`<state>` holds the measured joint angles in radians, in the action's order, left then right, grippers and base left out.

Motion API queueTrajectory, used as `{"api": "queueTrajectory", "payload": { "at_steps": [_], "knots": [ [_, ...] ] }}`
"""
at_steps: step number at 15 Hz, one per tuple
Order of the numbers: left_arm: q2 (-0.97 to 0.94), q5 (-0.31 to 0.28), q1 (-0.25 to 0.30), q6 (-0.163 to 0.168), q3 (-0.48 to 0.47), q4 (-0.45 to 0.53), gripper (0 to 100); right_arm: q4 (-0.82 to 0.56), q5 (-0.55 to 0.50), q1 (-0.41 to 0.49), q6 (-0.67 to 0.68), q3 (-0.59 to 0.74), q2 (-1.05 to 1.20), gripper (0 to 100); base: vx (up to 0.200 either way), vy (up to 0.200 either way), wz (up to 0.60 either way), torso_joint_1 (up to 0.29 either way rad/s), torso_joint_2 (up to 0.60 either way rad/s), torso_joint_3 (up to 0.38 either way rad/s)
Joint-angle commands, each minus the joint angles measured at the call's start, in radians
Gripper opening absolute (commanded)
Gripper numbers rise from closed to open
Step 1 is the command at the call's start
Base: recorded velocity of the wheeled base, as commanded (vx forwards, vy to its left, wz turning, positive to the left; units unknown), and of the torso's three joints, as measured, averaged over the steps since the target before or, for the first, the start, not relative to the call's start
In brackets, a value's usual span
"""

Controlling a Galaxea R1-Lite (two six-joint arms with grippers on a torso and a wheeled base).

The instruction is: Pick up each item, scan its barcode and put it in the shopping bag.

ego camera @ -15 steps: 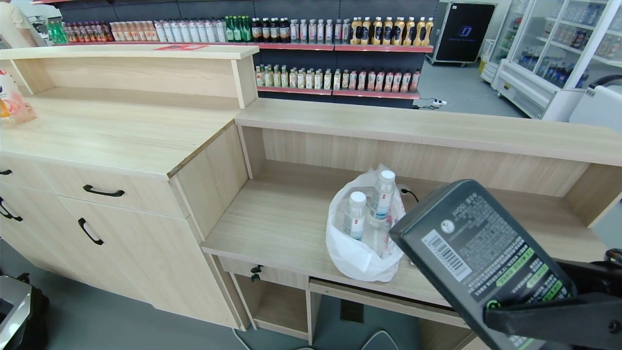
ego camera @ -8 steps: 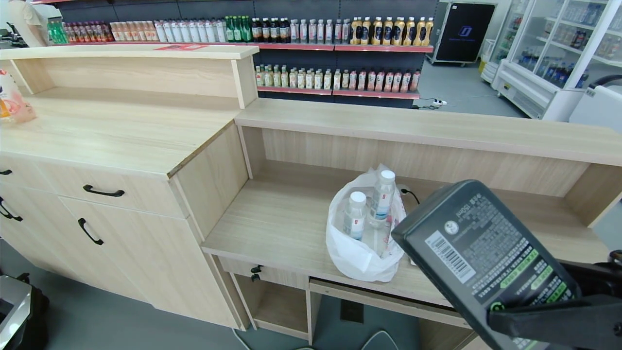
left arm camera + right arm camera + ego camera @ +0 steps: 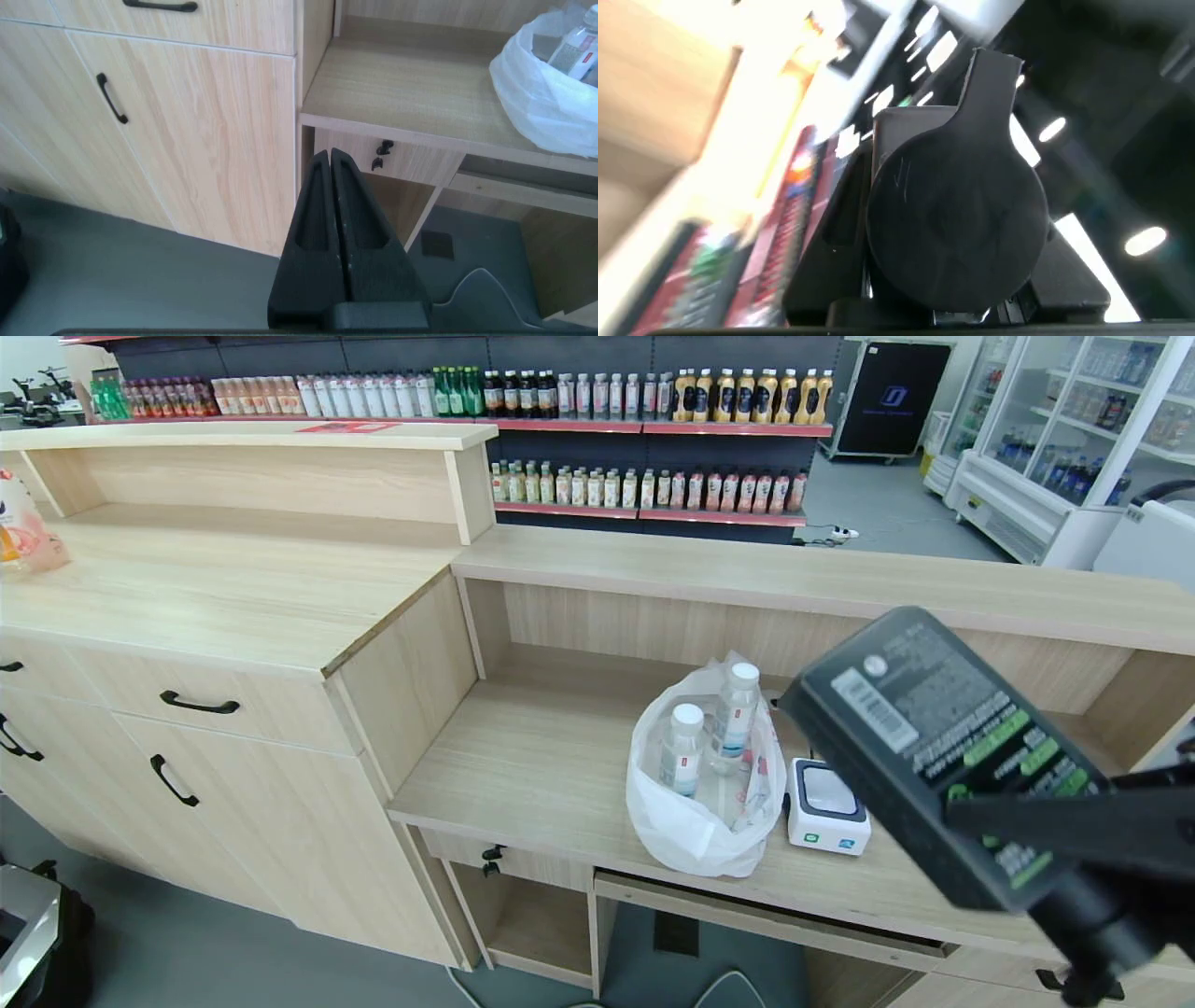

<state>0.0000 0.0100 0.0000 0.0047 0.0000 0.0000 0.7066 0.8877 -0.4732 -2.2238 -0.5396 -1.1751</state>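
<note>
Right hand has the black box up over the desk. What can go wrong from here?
1. The barcode label on the black box faces up, away from the scanner on the desk; the scan may miss unless it's turned.
2. The shopping bag already holds two upright bottles; the box looks big for its mouth and may tip them or snag the rim.
3. The right hand grips one end only, so the box might pivot.

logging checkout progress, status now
Right gripper shut on black box, up over counter. Left gripper shut, empty. Shopping bag holds two bottles, scanner beside it. Nothing blocking bag.
</note>
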Motion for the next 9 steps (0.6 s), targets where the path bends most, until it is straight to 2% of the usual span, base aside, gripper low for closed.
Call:
{"api": "queueTrajectory", "payload": {
  "at_steps": [1,2,4,6,9],
  "knots": [
    [0.000,0.001,0.000,0.000,0.000,0.000,0,-0.009,-0.078,0.306,0.411,-0.028,0.005,0,0.000,0.000,0.00,0.000,0.00,0.000],
    [0.000,0.001,0.000,0.000,0.000,0.000,0,-0.024,-0.095,0.452,0.618,0.015,0.014,0,0.000,0.000,0.00,0.000,0.00,0.000],
    [0.000,0.001,0.000,0.000,0.000,0.000,0,-0.107,-0.093,0.682,0.900,0.039,0.005,0,0.000,0.000,0.00,0.000,0.00,0.000],
    [0.000,0.001,0.000,0.000,0.000,0.000,0,-0.125,-0.093,0.844,1.107,0.030,-0.014,0,0.000,0.000,0.00,0.000,0.00,0.000],
    [0.000,0.001,0.000,0.000,0.000,0.000,0,-0.165,-0.093,0.990,1.425,0.070,-0.023,0,0.000,0.000,0.00,0.000,0.00,0.000]
  ]
}}
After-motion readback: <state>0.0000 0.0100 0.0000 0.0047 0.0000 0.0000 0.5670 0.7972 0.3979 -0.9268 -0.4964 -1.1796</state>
